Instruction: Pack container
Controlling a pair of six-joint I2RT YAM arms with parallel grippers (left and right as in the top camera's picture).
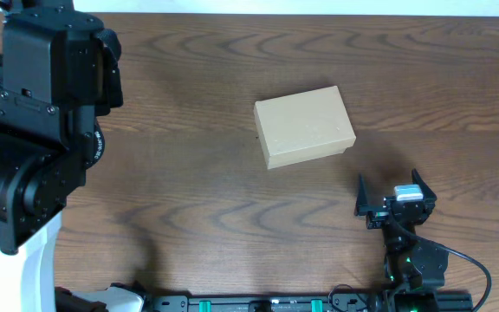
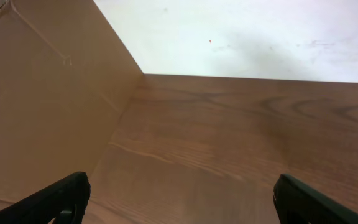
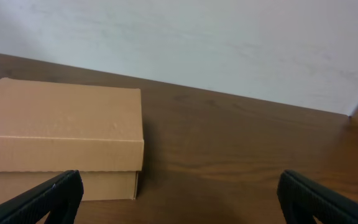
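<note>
Overhead, the container (image 1: 305,126) lies lengthwise left-right, slightly skewed.

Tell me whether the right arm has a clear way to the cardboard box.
Probably yes. The right gripper stands open close to the box, which lies ahead and to its left, with only bare table between them.

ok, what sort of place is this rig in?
Most likely a robotics lab bench: a wood-grain table against a plain white wall, the left arm and right gripper at its near edge, and one closed cardboard container laid out.
</note>
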